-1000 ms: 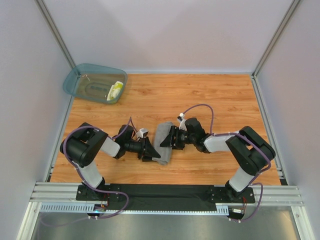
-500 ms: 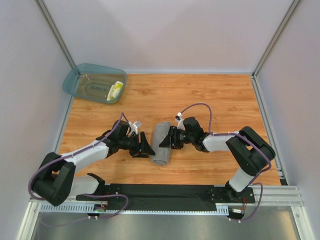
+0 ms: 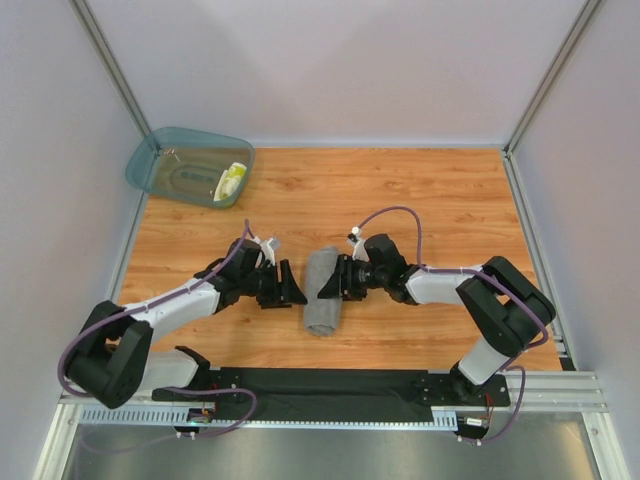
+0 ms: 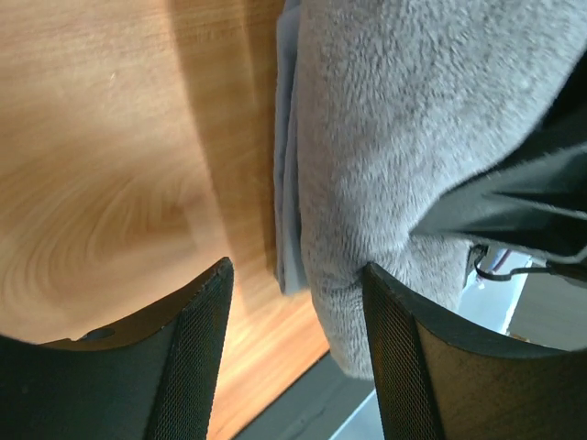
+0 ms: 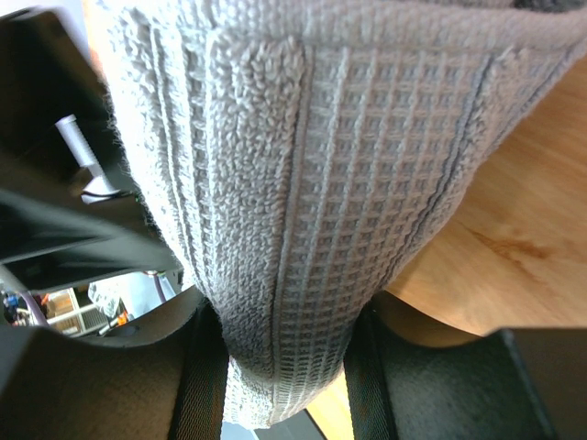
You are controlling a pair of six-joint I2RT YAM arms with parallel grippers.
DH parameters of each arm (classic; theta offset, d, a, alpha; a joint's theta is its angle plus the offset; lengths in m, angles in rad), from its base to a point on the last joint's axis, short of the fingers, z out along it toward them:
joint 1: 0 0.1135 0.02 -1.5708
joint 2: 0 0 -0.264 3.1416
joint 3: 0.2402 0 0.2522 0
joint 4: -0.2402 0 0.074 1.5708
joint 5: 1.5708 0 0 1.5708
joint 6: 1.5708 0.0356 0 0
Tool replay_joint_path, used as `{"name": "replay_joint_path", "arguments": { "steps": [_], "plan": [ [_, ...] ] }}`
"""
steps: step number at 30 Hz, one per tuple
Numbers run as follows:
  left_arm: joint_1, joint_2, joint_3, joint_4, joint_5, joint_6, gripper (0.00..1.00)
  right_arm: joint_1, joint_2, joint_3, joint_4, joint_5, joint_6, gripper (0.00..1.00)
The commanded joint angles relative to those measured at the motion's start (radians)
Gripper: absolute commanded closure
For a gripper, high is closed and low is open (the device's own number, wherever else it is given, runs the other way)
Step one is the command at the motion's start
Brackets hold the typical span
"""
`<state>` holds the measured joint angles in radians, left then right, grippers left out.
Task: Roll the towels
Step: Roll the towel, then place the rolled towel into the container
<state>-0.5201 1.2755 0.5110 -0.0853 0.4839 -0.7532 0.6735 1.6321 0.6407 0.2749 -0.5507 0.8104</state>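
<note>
The grey towel (image 3: 322, 291) lies rolled into a short bundle on the wooden table between both arms. My right gripper (image 3: 333, 282) is shut on the roll's right side; in the right wrist view the waffle-edged grey towel (image 5: 303, 183) fills the space between the fingers. My left gripper (image 3: 297, 291) is open just left of the roll; in the left wrist view the towel (image 4: 404, 156) lies beyond the fingers, its right finger (image 4: 394, 367) against the terry. The small yellow-and-white cloth (image 3: 231, 181) lies in the teal tub.
The translucent teal tub (image 3: 170, 170) stands at the table's far left corner. Grey walls enclose the table on three sides. A black base rail (image 3: 330, 385) runs along the near edge.
My left gripper has drawn back from the towel, and its arm has stretched out low. The rolled towel has stayed in about the same place, in my right gripper.
</note>
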Motion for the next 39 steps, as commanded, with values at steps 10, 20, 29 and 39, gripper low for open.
{"name": "replay_joint_path", "arguments": {
  "steps": [10,20,29,39],
  "plan": [
    [-0.023,0.323,-0.014,0.372,0.032,-0.064,0.38,0.018,-0.006,0.033,0.021,-0.054,-0.002,0.69],
    [-0.029,0.466,-0.103,0.639,0.082,-0.167,0.57,0.017,0.115,-0.025,0.322,-0.155,0.156,0.68],
    [-0.047,0.524,-0.101,0.739,0.102,-0.212,0.9,0.018,0.181,-0.073,0.598,-0.206,0.277,0.68],
    [-0.049,0.339,-0.069,0.434,-0.007,-0.13,1.0,0.017,0.109,-0.073,0.349,-0.16,0.156,0.43]
  ]
}}
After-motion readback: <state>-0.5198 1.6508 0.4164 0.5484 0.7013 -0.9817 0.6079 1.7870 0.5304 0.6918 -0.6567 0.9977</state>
